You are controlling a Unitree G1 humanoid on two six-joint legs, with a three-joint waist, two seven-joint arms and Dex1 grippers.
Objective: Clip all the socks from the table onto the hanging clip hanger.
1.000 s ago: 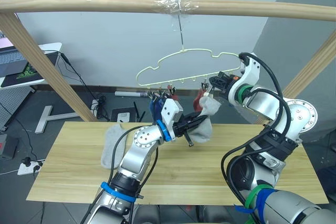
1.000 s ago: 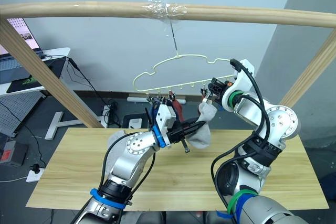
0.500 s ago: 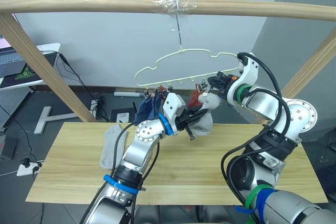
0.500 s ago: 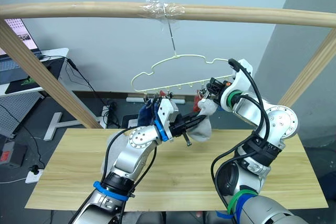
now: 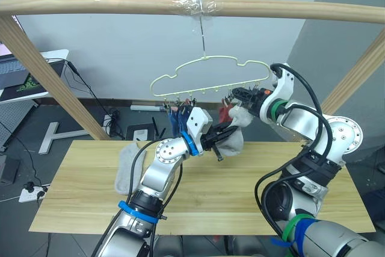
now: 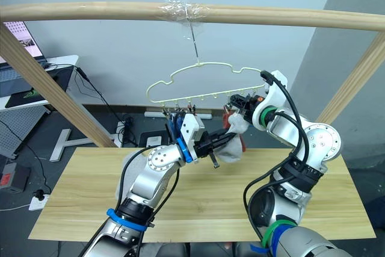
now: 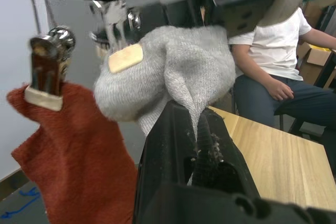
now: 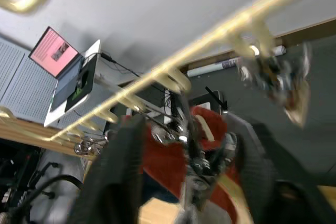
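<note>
grey sock (image 5: 231,138): raised since a second ago, cuff now at a clip (image 7: 111,22) on the clip hanger (image 5: 207,76) beside the hung red sock (image 7: 73,145) | my left gripper (image 5: 221,136): clamped on it | right gripper (image 5: 236,95): at that clip, opening unclear | second grey sock (image 5: 127,167) waits on table (image 5: 84,203)

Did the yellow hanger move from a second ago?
Yes. The hanger has swung toward the robot's left: against the taped spot on the wooden bar, its left end sits farther left and slightly higher.
</note>
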